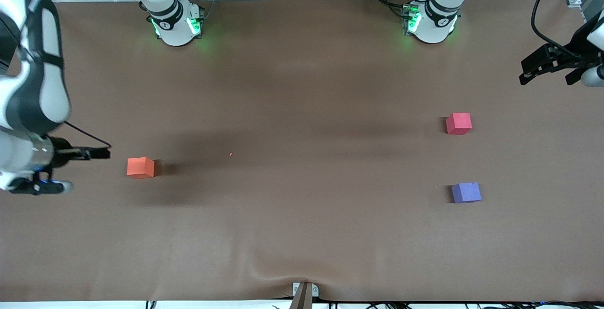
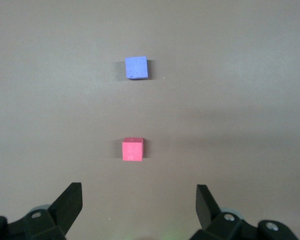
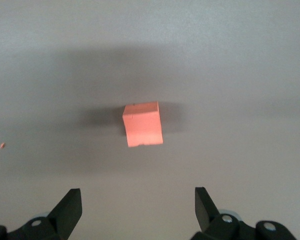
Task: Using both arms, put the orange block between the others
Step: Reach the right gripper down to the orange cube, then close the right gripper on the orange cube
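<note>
The orange block (image 1: 140,167) (image 3: 142,125) lies on the brown table toward the right arm's end. My right gripper (image 1: 101,153) (image 3: 137,191) hangs open beside it, a short way off, with nothing between its fingers. The others lie toward the left arm's end: the pinkish-red cube (image 1: 458,123) (image 2: 132,150), and the purple cube (image 1: 466,192) (image 2: 136,67) nearer the front camera, with a gap between them. My left gripper (image 1: 546,80) (image 2: 138,189) is open and empty, up over the table's end, apart from both cubes.
A tiny orange crumb (image 1: 230,154) (image 3: 2,146) lies on the cloth between the orange block and the table's middle. The two arm bases (image 1: 177,23) (image 1: 430,22) stand along the table's edge farthest from the front camera. A metal clamp (image 1: 304,292) grips the nearest edge.
</note>
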You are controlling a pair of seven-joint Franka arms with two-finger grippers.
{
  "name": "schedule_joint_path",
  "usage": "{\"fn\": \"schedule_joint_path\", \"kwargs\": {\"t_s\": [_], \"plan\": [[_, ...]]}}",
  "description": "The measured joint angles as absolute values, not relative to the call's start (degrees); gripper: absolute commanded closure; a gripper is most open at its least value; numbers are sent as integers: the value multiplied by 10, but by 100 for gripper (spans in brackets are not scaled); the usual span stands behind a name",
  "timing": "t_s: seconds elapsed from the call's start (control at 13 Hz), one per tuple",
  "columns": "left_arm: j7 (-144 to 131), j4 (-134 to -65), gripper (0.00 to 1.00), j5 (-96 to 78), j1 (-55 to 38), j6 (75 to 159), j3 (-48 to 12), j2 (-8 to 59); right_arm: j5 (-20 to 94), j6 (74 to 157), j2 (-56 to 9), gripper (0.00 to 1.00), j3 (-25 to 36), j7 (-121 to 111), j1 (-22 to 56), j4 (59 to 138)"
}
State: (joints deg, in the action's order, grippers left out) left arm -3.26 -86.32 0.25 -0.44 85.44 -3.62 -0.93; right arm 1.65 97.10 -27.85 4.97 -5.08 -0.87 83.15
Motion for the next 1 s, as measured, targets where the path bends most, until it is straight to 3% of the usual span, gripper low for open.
{"fn": "schedule_joint_path", "kwargs": {"t_s": [0.31, 1.0], "plan": [[-33, -870, 0, 2, -4, 854, -37, 15, 17, 1072, -304, 0, 49, -51, -9, 897], [-33, -901, 0, 2, -5, 869, -38, 41, 17, 1127, -377, 0, 43, -51, -1, 913]]}}
